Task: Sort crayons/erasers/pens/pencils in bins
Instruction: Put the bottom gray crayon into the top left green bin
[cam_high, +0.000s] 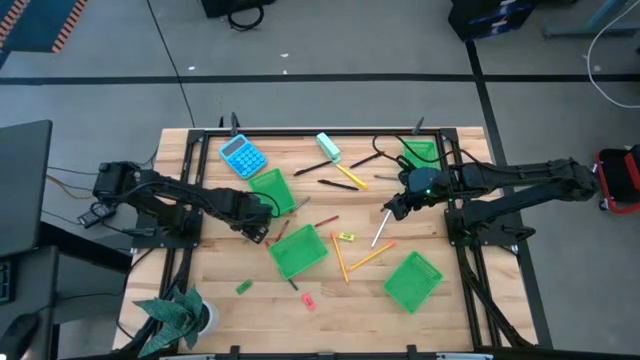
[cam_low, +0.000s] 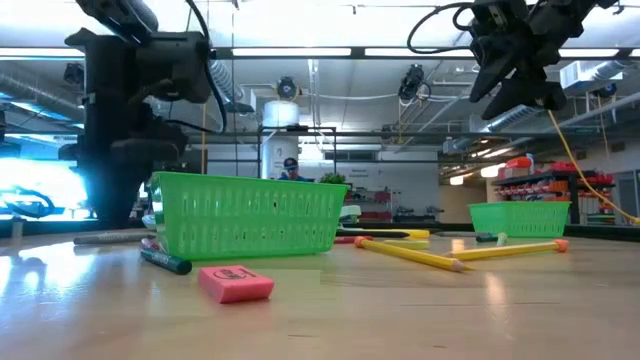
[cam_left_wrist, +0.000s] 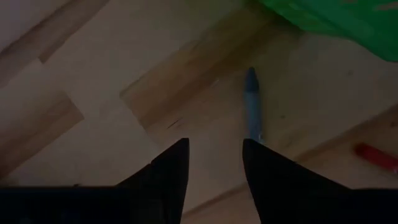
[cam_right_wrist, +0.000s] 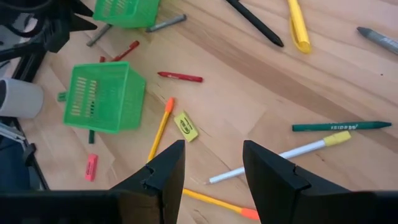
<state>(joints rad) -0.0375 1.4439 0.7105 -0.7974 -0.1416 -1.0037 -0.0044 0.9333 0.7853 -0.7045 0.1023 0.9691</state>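
Note:
My left gripper (cam_high: 262, 232) (cam_left_wrist: 214, 144) is open and low over the wood between two green bins (cam_high: 272, 190) (cam_high: 298, 250). A grey-blue stick (cam_left_wrist: 252, 106) lies on the table; its near end runs under one fingertip (cam_left_wrist: 249, 146), and I cannot tell whether they touch. My right gripper (cam_high: 393, 208) (cam_right_wrist: 213, 144) (cam_low: 515, 85) is open, raised well above the table over a white pencil (cam_right_wrist: 273, 160) (cam_high: 381, 228). Below it lie a yellow eraser (cam_right_wrist: 185, 126), an orange pencil (cam_right_wrist: 160, 130), a red crayon (cam_right_wrist: 180, 77) and a green pen (cam_right_wrist: 342, 126).
Two more bins sit at the near right (cam_high: 413, 281) and far right (cam_high: 420, 152). A blue calculator (cam_high: 242, 155) and a teal-and-white block (cam_high: 328, 146) lie by the far edge. A pink eraser (cam_low: 235, 282) and a dark crayon (cam_low: 165, 262) lie near the front; a plant (cam_high: 180, 315) stands at the near left corner.

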